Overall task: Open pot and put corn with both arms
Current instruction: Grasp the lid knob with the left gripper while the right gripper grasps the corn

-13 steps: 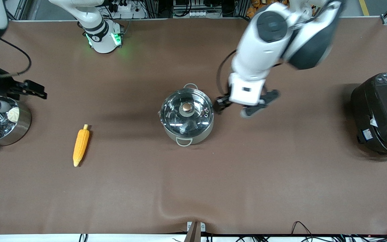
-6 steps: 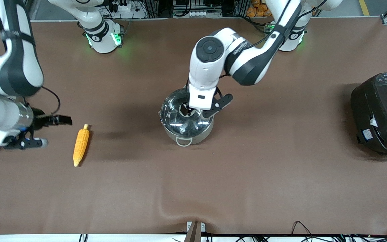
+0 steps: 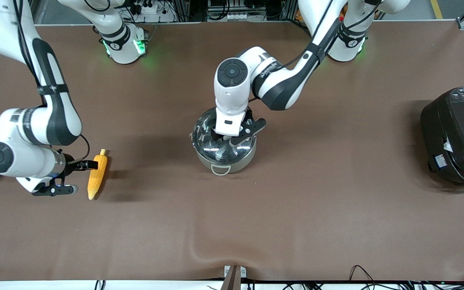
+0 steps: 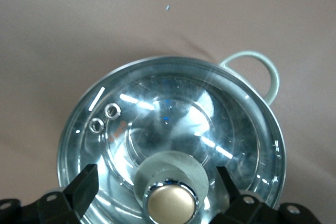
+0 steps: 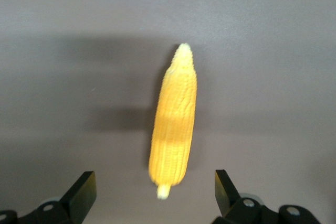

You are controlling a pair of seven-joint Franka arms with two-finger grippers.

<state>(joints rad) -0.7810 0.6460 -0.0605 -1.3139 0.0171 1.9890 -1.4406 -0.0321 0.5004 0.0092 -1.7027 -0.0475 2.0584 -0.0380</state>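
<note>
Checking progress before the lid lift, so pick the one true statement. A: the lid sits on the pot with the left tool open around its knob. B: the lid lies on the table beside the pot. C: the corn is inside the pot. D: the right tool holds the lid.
A: the left wrist view shows the glass lid seated on the pot, the left tool open either side of the knob.

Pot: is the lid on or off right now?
On. The glass lid sits on the pot, its knob between the open left gripper.
</note>
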